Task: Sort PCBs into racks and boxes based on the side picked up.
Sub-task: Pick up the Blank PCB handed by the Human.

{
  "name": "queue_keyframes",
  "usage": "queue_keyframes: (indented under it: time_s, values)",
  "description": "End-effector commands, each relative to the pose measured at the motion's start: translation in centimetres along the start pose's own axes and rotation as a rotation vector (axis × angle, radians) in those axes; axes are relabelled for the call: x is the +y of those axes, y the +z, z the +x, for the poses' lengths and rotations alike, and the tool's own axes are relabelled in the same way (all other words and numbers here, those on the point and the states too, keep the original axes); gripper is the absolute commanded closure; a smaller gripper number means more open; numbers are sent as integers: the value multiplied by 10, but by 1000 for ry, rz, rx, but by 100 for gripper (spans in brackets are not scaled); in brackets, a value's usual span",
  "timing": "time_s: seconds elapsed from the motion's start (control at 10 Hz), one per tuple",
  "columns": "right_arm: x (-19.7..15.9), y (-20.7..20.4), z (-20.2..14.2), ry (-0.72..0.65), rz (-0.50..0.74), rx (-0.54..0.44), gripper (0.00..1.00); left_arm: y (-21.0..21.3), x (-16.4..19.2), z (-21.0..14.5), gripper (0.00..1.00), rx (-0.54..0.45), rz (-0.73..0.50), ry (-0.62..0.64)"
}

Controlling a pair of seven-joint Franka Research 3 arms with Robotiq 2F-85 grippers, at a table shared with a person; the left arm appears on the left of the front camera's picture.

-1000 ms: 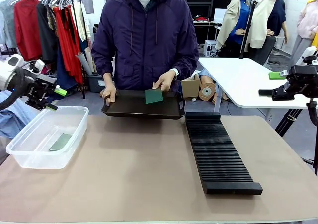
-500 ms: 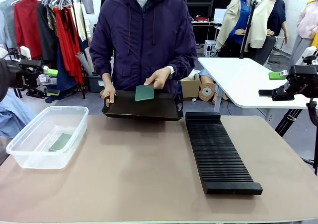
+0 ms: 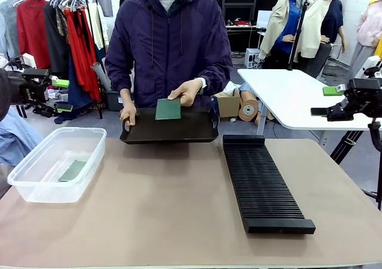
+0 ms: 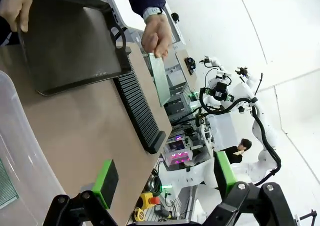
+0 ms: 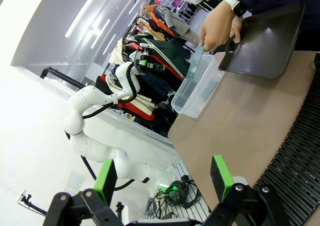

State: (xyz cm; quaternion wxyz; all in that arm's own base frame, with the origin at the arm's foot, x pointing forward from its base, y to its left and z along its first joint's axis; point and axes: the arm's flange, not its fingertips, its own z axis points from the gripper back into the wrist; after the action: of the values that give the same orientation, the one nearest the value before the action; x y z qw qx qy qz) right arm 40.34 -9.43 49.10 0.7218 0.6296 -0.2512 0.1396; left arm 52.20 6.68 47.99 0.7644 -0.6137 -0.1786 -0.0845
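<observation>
Both claws are wide open and empty right now: left claw (image 4: 165, 178) and right claw (image 5: 162, 180), pads well apart with nothing between them. Closest to the left claw, just below it and off to one side, is the clear box (image 3: 36, 188), with one PCB (image 3: 73, 170) lying flat on its bottom. Further out in front of both claws is the black rack (image 3: 262, 185), more on the right claw's side. Past that, well ahead of either claw, the person's hand (image 3: 186, 92) holds up a second PCB (image 3: 168, 109) by one edge, just above the black tray (image 3: 197, 129).

So I'd call this step the handover. To do it well:
- Go in with the jaws wide.
- Line the pads up with the board's flat faces.
- Take the free edge, away from the person's fingers.
- Squeeze square, so the board doesn't twist.
- Only pull back once the hand lets go.
</observation>
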Motion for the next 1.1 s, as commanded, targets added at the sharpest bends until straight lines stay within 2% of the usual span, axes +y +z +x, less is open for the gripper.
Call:
queue_keyframes:
  time_s: [0.0, 0.7, 0.8, 1.0]
  values:
    - [2, 0, 0, 8, 6, -3, 0, 1, -1, 0, 0, 2, 9, -4]
    - [2, 0, 0, 8, 6, -3, 0, 0, 0, 0, 0, 0, 1, 0]
    - [2, 0, 0, 8, 6, -3, 0, -8, 7, 6, 0, -29, -30, 6]
    - [2, 0, 0, 8, 6, -3, 0, -31, 18, 7, 0, -1, -53, -46]
